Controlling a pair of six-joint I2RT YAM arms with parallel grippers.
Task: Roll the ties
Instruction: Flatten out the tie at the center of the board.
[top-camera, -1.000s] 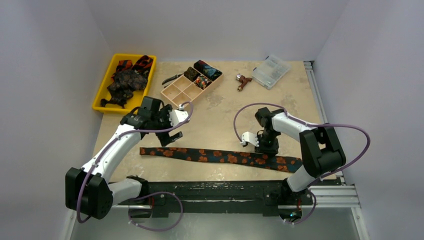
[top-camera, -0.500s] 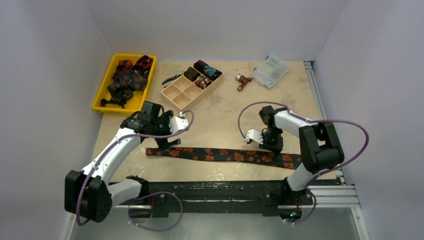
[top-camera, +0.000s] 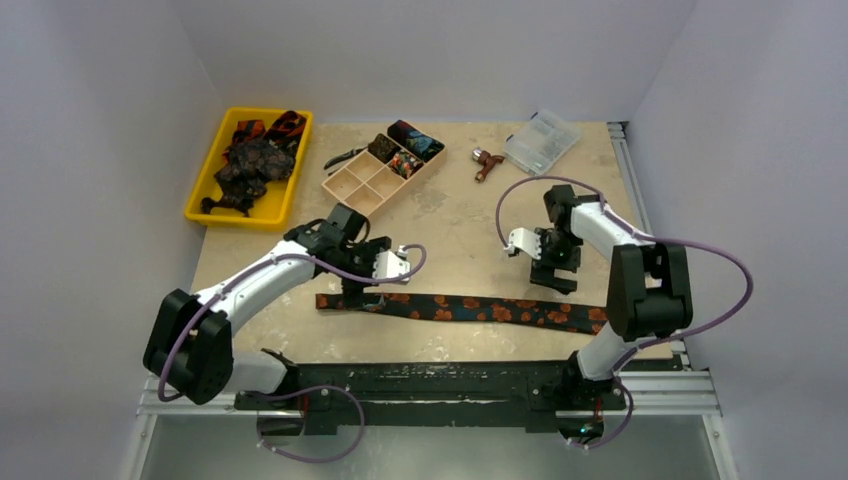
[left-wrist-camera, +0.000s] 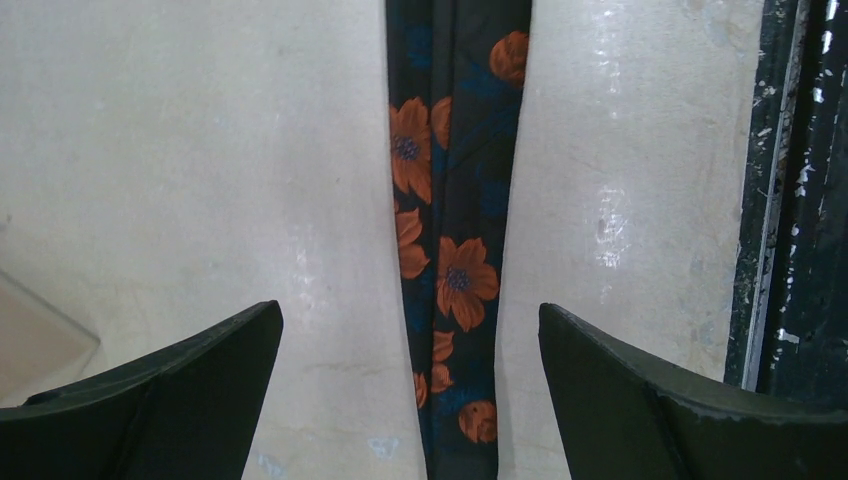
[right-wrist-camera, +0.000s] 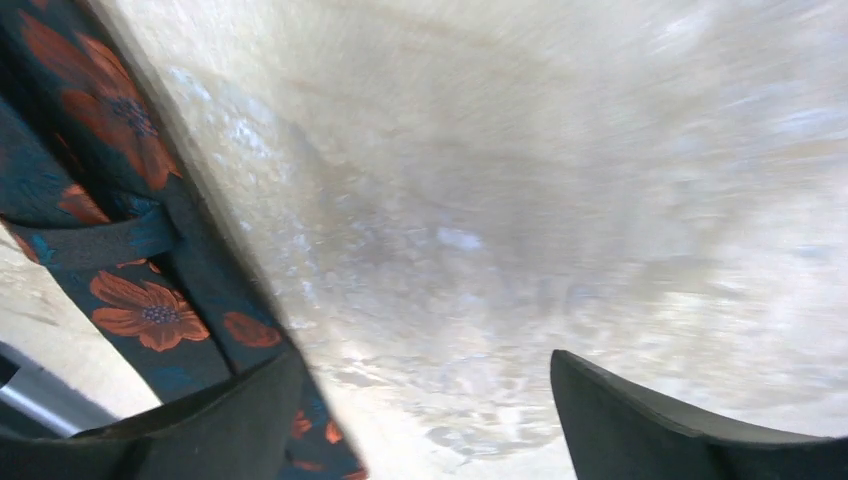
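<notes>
The left arm (top-camera: 255, 280) reaches from its base forward and inward with the elbow high. Its wrist is bent so that the left fingers (left-wrist-camera: 150, 400) point down at the surface (left-wrist-camera: 200, 150) at a slant, spread wide with nothing between them. The right arm (top-camera: 640, 290) rises from its base, folds at the elbow and turns inward with the wrist tipped down, and the right fingers (right-wrist-camera: 680, 420) hang close above the surface, well apart and gripping nothing.

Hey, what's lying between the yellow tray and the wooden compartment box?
A dark pliers-like tool lies there, seen in the top view.
</notes>
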